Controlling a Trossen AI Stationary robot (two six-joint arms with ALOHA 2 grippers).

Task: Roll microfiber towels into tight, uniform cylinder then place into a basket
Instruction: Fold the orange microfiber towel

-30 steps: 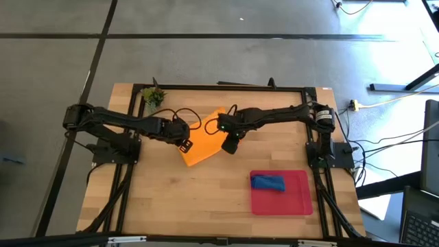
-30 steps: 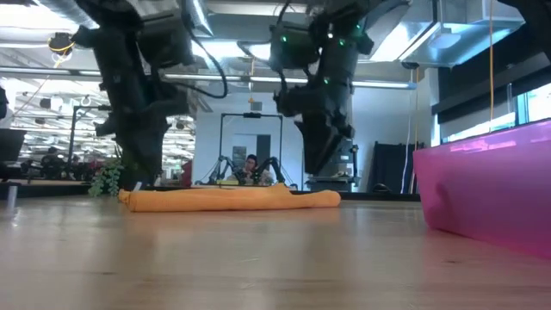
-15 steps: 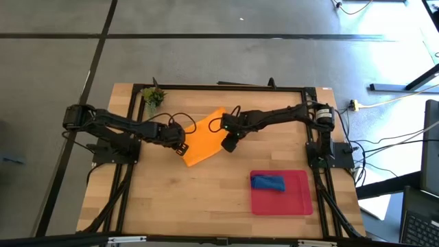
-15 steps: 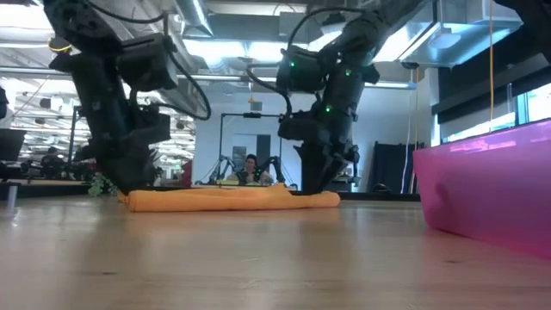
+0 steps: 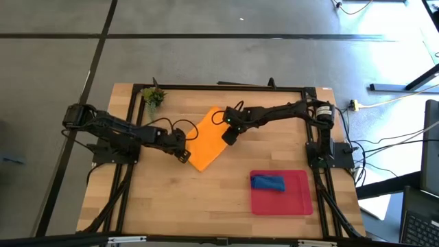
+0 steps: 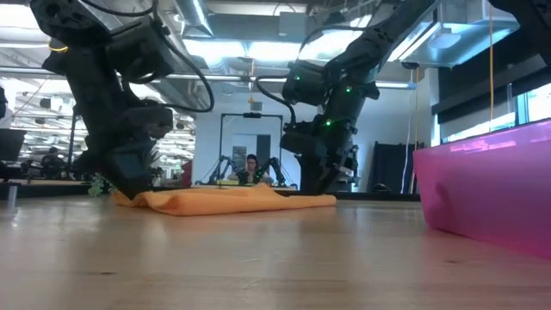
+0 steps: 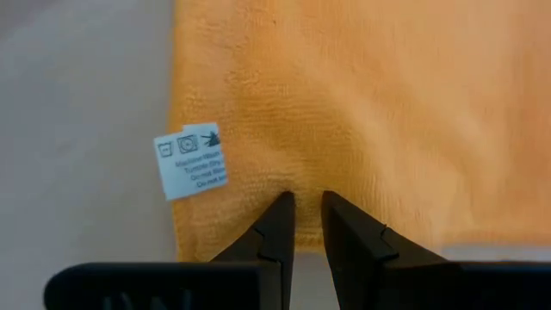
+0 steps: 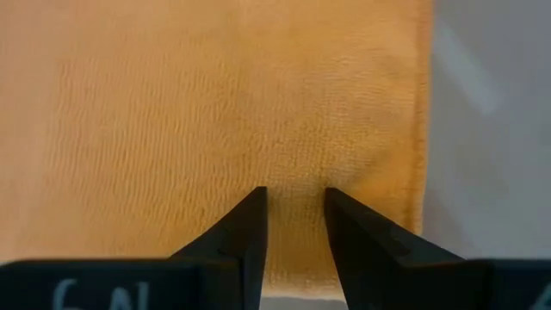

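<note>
Bright orange microfiber towel [image 5: 207, 138] lies flat mid-tabletop, toward the far edge. Left gripper [image 7: 300, 209] and right gripper [image 8: 294, 203] are each part open at its edge. Rolled blue towel [image 5: 267, 182] sits in red tray [image 5: 299, 199]. Risk: thin pinches, once made, slipping, giving a loose roll.

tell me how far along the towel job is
Done: the blue towel lies rolled in the red tray. In hand: nothing; the left gripper and right gripper are each part open at an edge of the flat orange towel. Left: rolling it and placing it in the tray.
</note>
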